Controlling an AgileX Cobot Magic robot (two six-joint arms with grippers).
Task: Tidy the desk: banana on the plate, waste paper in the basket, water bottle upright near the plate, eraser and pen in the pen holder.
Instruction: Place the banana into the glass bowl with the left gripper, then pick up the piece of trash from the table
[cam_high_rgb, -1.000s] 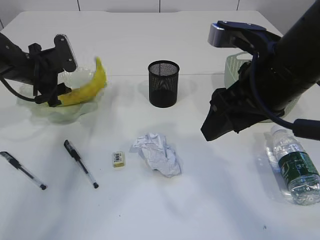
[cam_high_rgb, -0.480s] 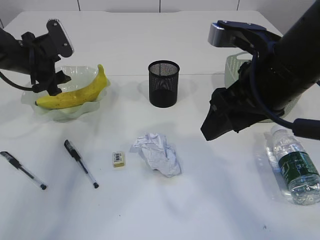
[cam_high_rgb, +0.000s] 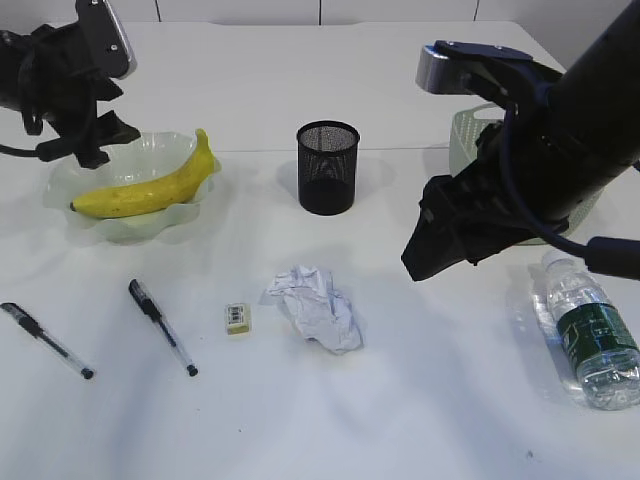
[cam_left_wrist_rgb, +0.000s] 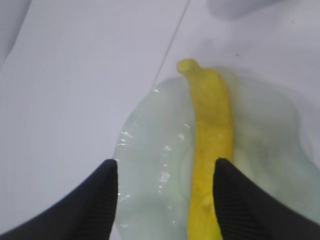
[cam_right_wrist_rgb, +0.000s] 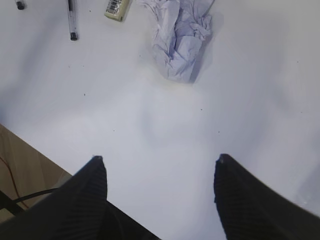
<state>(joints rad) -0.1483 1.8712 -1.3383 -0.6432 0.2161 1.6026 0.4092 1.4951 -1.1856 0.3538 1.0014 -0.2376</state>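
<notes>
Banana (cam_high_rgb: 145, 190) lay in the plate (cam_high_rgb: 70, 180) at the left of the white table (cam_high_rgb: 400, 420), its stem end propped on the plate's right rim. It was smooth, yellow and gently curved; the plate was clear, glossy and wavy-edged, more a shallow bowl in shape. Above the plate's left edge the left gripper (cam_high_rgb: 90, 140) hung with its black ribbed fingers (cam_left_wrist_rgb: 102, 200) spread apart and nothing between them; in the left wrist view the banana (cam_left_wrist_rgb: 210, 150) lay below, close to the right-hand finger.

Nearer the front edge two pens lay flat, one at the far left (cam_high_rgb: 45, 340) and a second (cam_high_rgb: 162, 327) beside it, each a slim clear barrel with a black cap. An eraser (cam_high_rgb: 237, 318), a small pale block with a printed label, lay to their right, then a wad of crumpled white paper (cam_high_rgb: 315, 305), creased and lumpy. Behind them a black wire-mesh pen holder (cam_high_rgb: 327, 167) stood upright, a plain cylinder.

Right of centre the right gripper (cam_right_wrist_rgb: 157, 165) hovered over bare table, its dark fingers wide apart and holding nothing. A pale green basket (cam_high_rgb: 465, 140) with a slotted wall showed behind the arm, its contents hidden. At the far right a clear plastic water bottle (cam_high_rgb: 590, 330) with a green label lay on its side.
</notes>
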